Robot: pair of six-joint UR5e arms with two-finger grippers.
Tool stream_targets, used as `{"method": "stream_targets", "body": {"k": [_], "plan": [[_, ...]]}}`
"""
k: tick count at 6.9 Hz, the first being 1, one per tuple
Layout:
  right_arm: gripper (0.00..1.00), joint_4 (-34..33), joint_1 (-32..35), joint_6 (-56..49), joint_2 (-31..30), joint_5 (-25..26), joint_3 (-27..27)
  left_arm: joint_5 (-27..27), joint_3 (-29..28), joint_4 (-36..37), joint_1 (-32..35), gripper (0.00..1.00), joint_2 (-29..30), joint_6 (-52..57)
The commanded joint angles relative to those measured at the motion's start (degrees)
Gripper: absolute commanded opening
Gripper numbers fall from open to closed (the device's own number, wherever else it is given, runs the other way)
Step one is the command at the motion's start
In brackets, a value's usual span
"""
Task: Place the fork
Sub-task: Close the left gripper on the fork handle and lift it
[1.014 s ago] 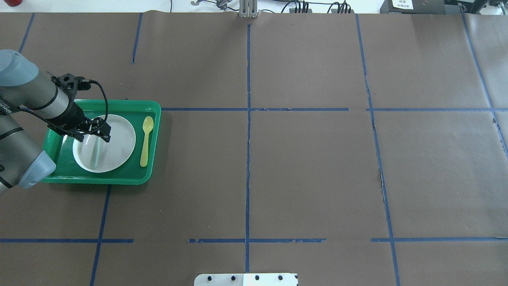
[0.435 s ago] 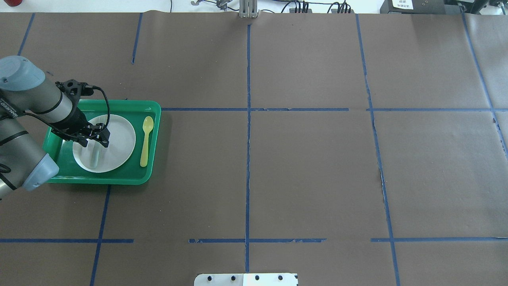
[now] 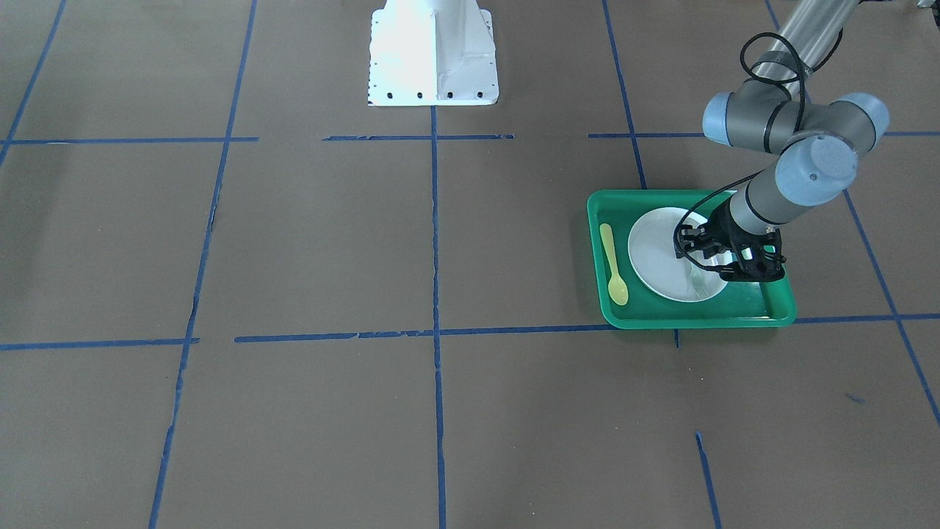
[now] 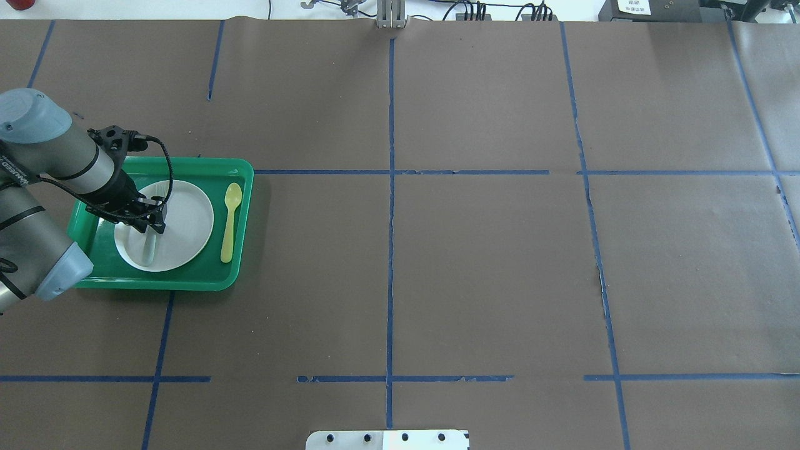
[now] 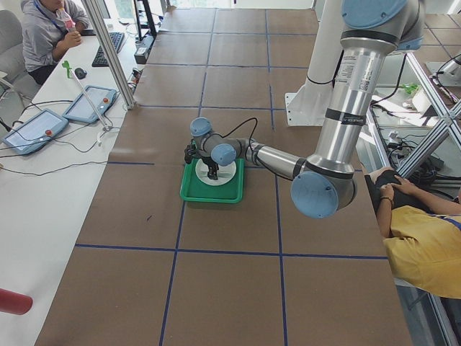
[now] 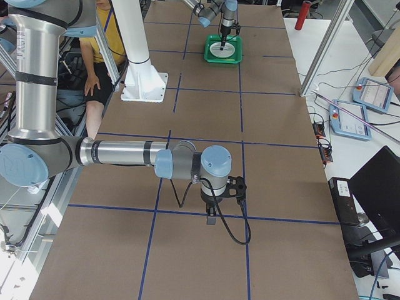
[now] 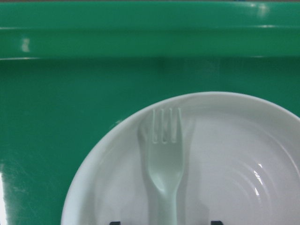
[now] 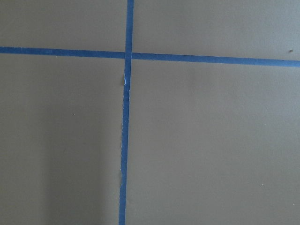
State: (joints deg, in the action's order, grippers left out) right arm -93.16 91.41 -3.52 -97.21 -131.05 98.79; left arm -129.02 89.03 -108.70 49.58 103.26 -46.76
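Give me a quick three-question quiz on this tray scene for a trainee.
1. True or false: the fork lies on the white plate.
2. Where is the yellow spoon? A: on the plate. B: on the green tray beside the plate. C: on the bare table.
3. Fill in: the left gripper hangs over the fork's ____.
Key: 1 true; 2 B; 3 handle.

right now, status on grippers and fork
Left gripper open, low over plate, straddling fork handle. Fork flat on plate, ungripped. Right gripper far off, state unclear. Spoon apart beside plate.
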Motion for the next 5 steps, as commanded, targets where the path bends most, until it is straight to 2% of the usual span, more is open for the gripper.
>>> {"method": "stream_targets", "body": {"k": [1, 3, 4, 5], "plan": [[1.0, 0.0, 0.0, 0.0, 0.0, 0.0, 0.0, 0.09, 0.09, 0.07, -0.09, 0.0, -0.07, -0.17], [1.0, 0.0, 0.0, 0.0, 0.0, 0.0, 0.0, -0.18, 2.87, 0.94, 0.43, 0.0, -0.34, -0.35], [1.0, 0.0, 0.0, 0.0, 0.0, 0.0, 0.0, -0.26, 6.38, 1.82, 3.83, 0.0, -2.08, -0.09], [1.0, 0.0, 0.0, 0.0, 0.0, 0.0, 0.0, -0.35, 7.37, 1.91, 7.52, 0.0, -4.01, 0.09]]}}
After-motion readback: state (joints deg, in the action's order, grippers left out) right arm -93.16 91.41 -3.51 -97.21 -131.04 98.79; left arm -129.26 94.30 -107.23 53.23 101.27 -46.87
